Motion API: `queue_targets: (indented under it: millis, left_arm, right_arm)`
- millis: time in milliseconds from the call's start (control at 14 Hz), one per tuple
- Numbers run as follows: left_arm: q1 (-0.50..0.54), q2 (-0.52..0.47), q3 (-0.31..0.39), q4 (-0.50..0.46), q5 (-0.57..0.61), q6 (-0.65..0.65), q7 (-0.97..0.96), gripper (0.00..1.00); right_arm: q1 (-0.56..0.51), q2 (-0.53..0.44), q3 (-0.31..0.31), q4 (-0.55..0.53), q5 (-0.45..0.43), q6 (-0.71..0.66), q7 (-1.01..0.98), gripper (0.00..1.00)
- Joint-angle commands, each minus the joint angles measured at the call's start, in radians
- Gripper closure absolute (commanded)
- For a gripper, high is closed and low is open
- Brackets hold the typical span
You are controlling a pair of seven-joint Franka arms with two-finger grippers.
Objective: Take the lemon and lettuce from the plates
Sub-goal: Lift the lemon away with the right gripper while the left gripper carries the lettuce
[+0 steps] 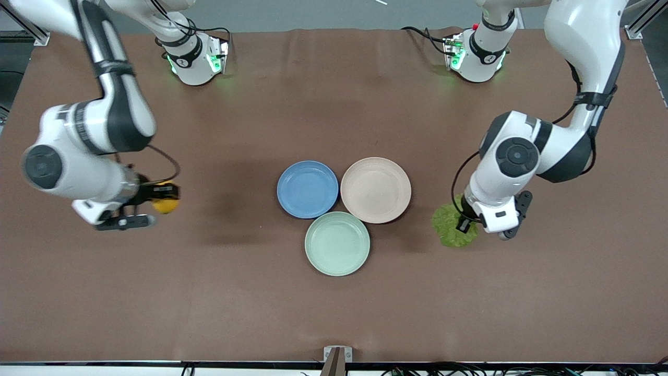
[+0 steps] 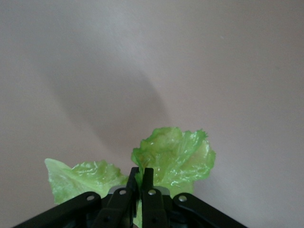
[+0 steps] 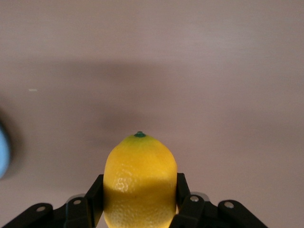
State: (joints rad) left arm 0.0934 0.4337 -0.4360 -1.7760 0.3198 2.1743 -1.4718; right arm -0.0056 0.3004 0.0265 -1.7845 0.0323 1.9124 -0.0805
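Right gripper (image 1: 156, 201) over bare tablecloth (image 1: 209, 292) toward the right arm's end, well apart from the blue plate (image 1: 307, 188). Fingers clamp the lemon (image 3: 140, 183) at its sides; long axis runs out along the fingers, stem end away from the wrist.

Blue and beige-pink plate (image 1: 376, 189) both empty; mint-green plate (image 1: 337, 243) empty too.

Left gripper (image 1: 466, 223) toward the left arm's end, pinched tight on the lettuce (image 2: 173, 159), leaf spreading outward past the fingertips. Judgement: both items lifted off; any set-down goes further out toward each side.

A round, shallow mint-green plate (image 1: 337, 243) sits on the brown cloth-covered table (image 1: 235, 292), its dish bare, near the table's middle.
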Motion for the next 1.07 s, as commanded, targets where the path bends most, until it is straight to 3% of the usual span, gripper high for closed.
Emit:
queue_targets:
  millis: [0,286,500,857,929,1000]
  left_arm:
    - [0.083,-0.023,-0.009,-0.058,0.013,-0.001,0.100,1.00]
    - [0.210,0.005,-0.009,-0.114,0.013,0.027,0.250,1.00]
    - [0.259,0.060,-0.009,-0.126,0.008,0.087,0.278,1.00]
    - [0.298,0.120,-0.009,-0.126,0.008,0.163,0.300,0.99]
    - [0.298,0.126,-0.009,-0.126,0.008,0.165,0.300,0.94]
    - [0.298,0.126,-0.009,-0.126,0.008,0.166,0.298,0.78]
  right_arm:
    - [-0.107,0.015,0.027,-0.052,-0.019,0.054,-0.083,0.78]
    - [-0.186,0.051,0.026,-0.223,-0.063,0.340,-0.108,0.77]
    - [-0.218,0.084,0.026,-0.298,-0.084,0.480,-0.111,0.77]
    - [-0.224,0.141,0.026,-0.305,-0.094,0.557,-0.108,0.74]
    - [-0.228,0.144,0.026,-0.305,-0.094,0.565,-0.108,0.74]
    - [-0.229,0.150,0.026,-0.305,-0.094,0.568,-0.108,0.73]
